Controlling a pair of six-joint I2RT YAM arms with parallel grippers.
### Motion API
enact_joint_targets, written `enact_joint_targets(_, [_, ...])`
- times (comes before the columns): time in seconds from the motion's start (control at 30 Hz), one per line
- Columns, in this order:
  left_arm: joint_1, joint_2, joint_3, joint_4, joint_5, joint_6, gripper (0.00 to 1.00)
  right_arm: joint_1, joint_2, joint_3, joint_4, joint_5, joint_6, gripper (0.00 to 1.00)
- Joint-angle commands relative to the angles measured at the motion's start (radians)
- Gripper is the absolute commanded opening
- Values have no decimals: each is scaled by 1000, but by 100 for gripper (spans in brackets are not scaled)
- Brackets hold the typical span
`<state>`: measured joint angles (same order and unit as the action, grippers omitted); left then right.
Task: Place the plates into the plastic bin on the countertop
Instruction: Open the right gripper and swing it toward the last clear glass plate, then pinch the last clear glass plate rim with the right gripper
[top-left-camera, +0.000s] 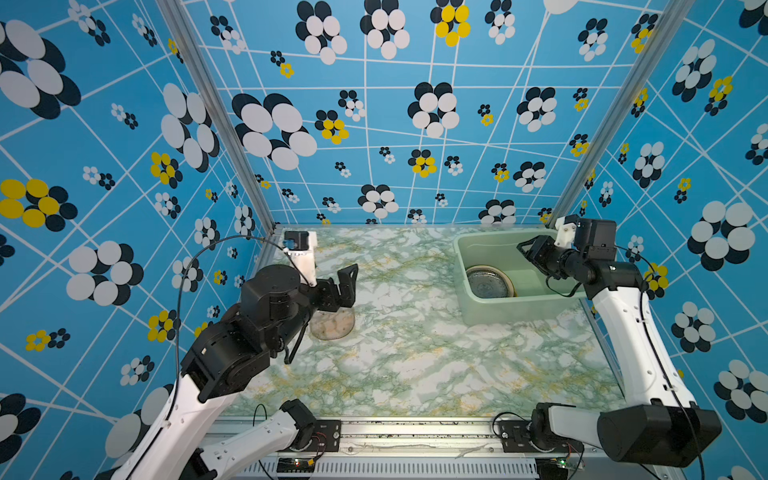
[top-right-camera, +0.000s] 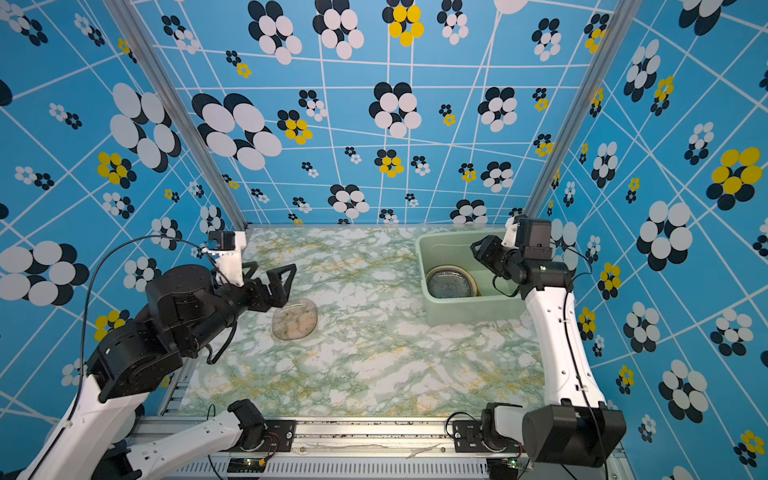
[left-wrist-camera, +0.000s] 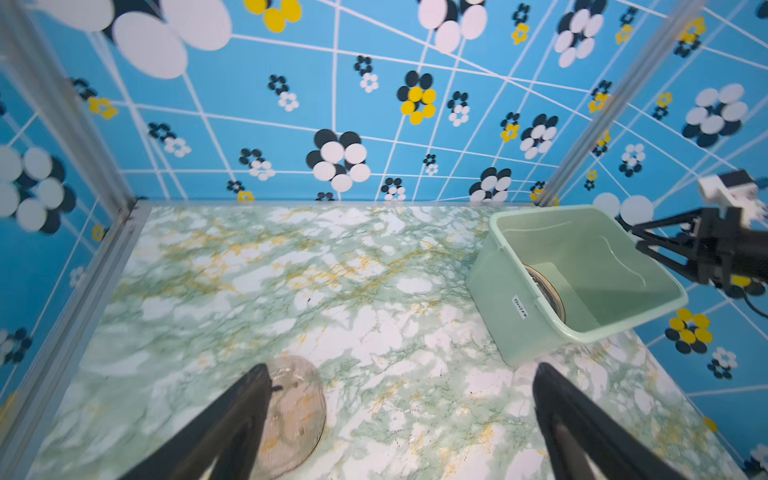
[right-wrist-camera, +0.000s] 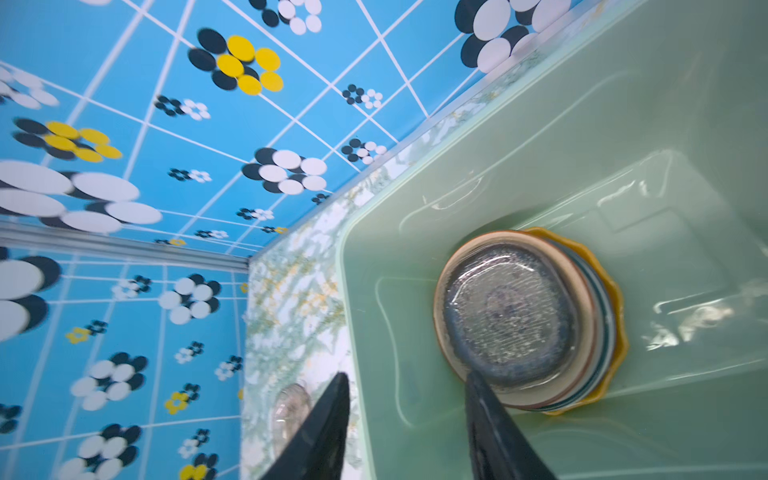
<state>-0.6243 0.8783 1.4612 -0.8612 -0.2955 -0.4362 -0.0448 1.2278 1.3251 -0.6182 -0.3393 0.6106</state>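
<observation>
A clear glass plate (top-left-camera: 332, 326) (top-right-camera: 295, 319) lies flat on the countertop (top-left-camera: 415, 357) at the left. My left gripper (top-right-camera: 268, 276) (left-wrist-camera: 399, 368) hangs open just behind and above it, with nothing between its fingers. The plastic bin (top-left-camera: 519, 307) (top-right-camera: 469, 311) stands at the back right. Inside it rests a stack of plates (top-left-camera: 488, 283) (right-wrist-camera: 511, 316): a glass one on top, a beige rim below, and a yellow scalloped edge at the bottom. My right gripper (top-left-camera: 527, 249) (right-wrist-camera: 407, 376) hovers open over the bin beside the stack and holds nothing.
Blue flowered walls (top-left-camera: 374, 124) close in the left, back and right sides, with aluminium posts (top-left-camera: 232, 137) in the back corners. A metal rail (top-left-camera: 415, 432) with both arm bases runs along the front edge. The bin's right rim lies under the right arm (top-left-camera: 623, 316).
</observation>
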Motion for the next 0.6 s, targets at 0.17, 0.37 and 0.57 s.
enact_joint_targets(0.17, [367,26,-60,-307,381,-289,99,350,-100,-1,94,167,105,56])
enact_joint_targets(0.37, [582,31,-172,-288,546,-364,99,655,17,54,63,324,104,55])
enact_joint_targets(0.57, [629,-7,-305,-263,608,-480,99,906,266,157,70,431,126,53])
